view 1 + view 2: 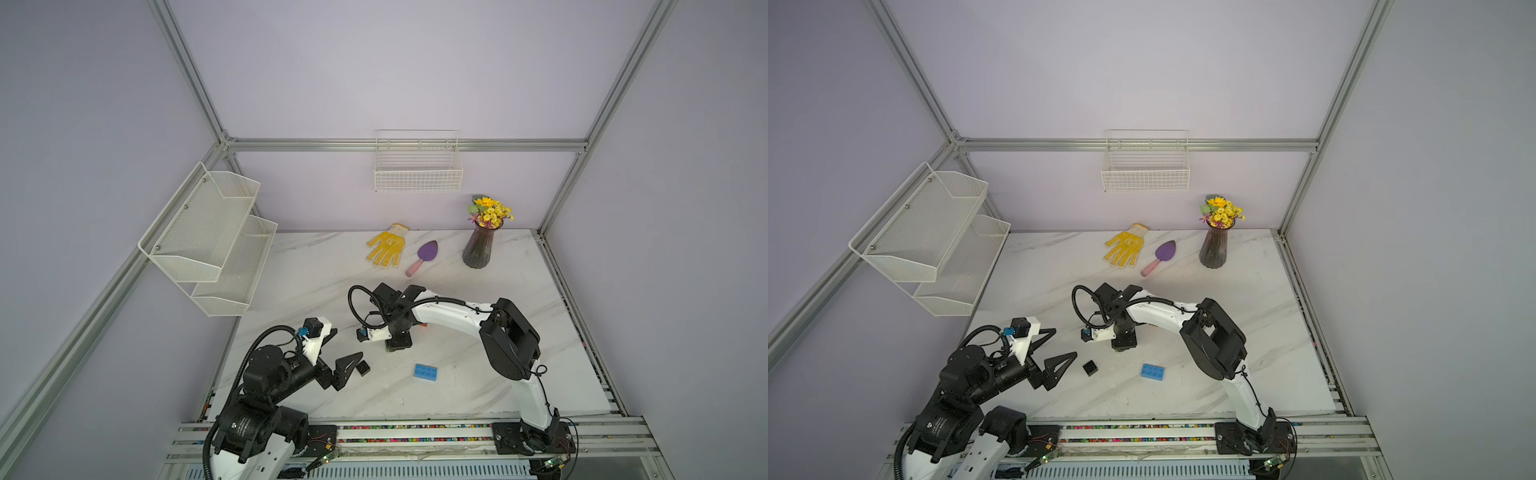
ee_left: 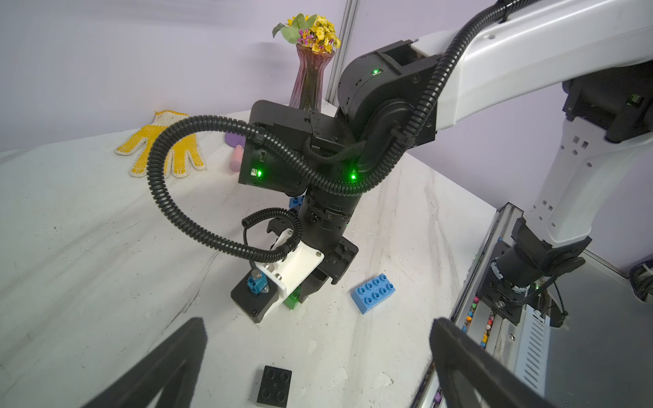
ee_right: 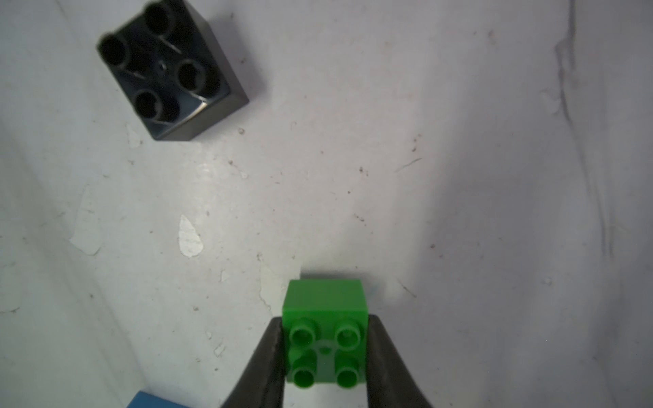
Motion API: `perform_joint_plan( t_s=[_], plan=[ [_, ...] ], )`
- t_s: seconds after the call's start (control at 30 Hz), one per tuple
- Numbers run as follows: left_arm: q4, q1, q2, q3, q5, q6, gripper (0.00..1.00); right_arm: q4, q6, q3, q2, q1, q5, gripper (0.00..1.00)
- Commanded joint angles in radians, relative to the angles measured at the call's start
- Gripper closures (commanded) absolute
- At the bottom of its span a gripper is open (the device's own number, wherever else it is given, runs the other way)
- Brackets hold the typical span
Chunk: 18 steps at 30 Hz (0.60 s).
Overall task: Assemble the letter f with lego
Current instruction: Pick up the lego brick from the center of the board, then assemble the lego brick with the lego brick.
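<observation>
Your right claw (image 3: 325, 323) was pinching the green brick (image 3: 325, 296) by two opposite side walls, studs up, and pointing straight down at the surface (image 3: 459, 176). The brick looked to be resting there rather than lifted. That grip left the studs and the underside free, which I judge suits pressing it onto another brick.

Your left claw (image 1: 348, 342) hung spread wide and empty, raised and tilted. The black brick (image 1: 363, 368) sat on the table well below the fingers, so the claw was probably placed to take it or to steady the build.

No F existed yet: the lego lay as loose pieces. One blue brick (image 1: 426, 371) lay flat, near the green one but apart. A second blue brick (image 2: 296, 202) showed only in the left wrist view, behind the right arm, which hid it in both top views. I could not pick out the red brick with certainty.

The yellow glove (image 1: 386, 245), purple trowel (image 1: 426, 253) and vase (image 1: 480, 245) sat well apart at the far edge, out of the way. Only the right arm itself crowded the bricks beneath it.
</observation>
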Motion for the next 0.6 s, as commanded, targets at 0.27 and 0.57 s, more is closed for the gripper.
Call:
perform_joint_plan(
  t_s=[0.27, 0.57],
  plan=[
    [0.013, -0.008, 0.007, 0.003, 0.000, -0.001, 0.00, -0.137, 0.110, 0.117, -0.140, -0.108, 0.045, 0.89],
    [0.013, -0.009, 0.007, 0.002, 0.001, -0.001, 0.00, -0.180, 0.110, 0.143, -0.193, -0.223, 0.068, 0.90]
  ],
)
